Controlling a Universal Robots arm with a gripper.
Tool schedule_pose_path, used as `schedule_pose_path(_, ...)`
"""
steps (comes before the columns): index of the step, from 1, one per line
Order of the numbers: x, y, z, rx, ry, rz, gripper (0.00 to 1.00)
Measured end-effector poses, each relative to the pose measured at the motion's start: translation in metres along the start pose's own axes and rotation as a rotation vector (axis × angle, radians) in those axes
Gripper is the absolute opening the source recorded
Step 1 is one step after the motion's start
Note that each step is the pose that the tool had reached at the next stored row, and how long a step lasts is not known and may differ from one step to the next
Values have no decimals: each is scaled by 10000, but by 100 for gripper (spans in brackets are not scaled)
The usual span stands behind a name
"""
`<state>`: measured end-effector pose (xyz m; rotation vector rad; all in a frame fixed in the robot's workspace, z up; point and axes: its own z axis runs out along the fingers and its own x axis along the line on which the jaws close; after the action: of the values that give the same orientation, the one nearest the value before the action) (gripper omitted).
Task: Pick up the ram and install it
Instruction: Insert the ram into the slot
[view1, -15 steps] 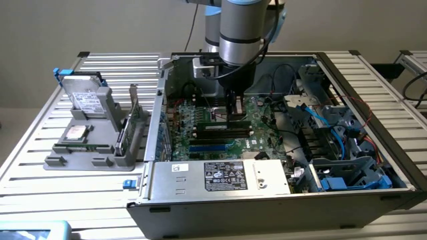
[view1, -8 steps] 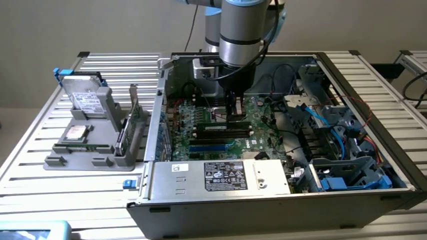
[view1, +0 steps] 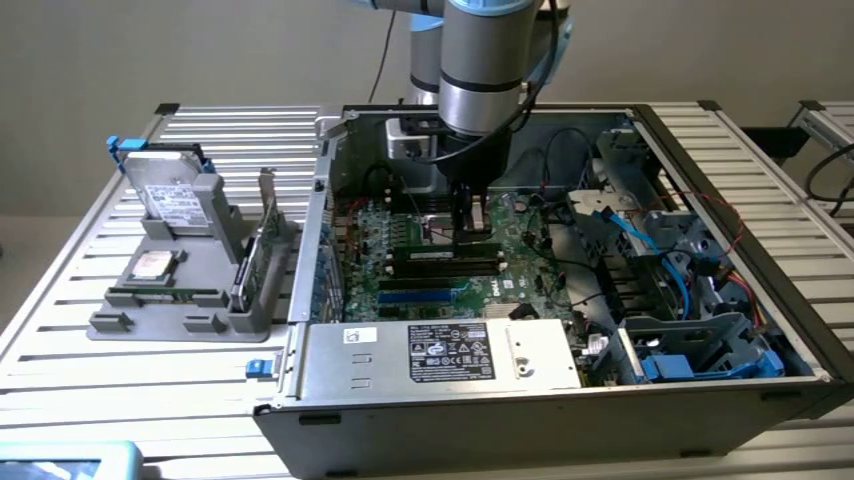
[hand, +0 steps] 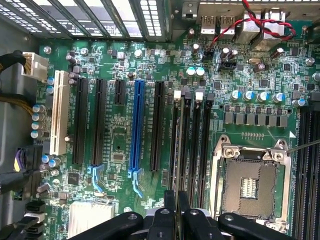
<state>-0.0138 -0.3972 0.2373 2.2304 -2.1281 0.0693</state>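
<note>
The arm is reaching down into the open case (view1: 534, 430), which is sitting on the slatted tabletop (view1: 67, 290); the gripper (view1: 471, 230) is hanging low over the green board (view1: 380, 285), just above the black memory slots (view1: 447, 268); its fingers are standing narrow, pinching the ram (view1: 447, 244) by its upper edge; the ram is standing on its long edge and running along the slots.

In the wrist view the gripper (hand: 176, 200) is showing two black fingertips (hand: 170, 196) close together, with the ram (hand: 176, 145) between them as a thin edge-on strip; it is lining up with the slot at the side of the bank (hand: 197, 140) away from the open silver socket (hand: 250, 185), towards the blue slot (hand: 136, 130); whether it is seated or only resting over the slot I cannot tell.

At the exterior view's left a grey tray (view1: 160, 328) is lying on the tabletop, well apart from the gripper; it is carrying an upright drive (view1: 174, 195), a silver chip (view1: 151, 265), a tall green card (view1: 267, 240) with a metal bracket, and what looks like another thin green stick (view1: 167, 296) in its front groove.

A labelled power supply (view1: 454, 355) is filling the case's near side; blue cables (view1: 641, 235) are crossing towards the drive bays at the exterior view's right.
</note>
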Motion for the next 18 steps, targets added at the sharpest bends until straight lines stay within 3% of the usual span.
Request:
schedule_pose_path(5,5,-3,0,-13,26,-1,14)
schedule_pose_path(10,5,-10,1,-20,144,-1,14)
schedule_pose_path(18,-4,-11,10,-18,138,-1,14)
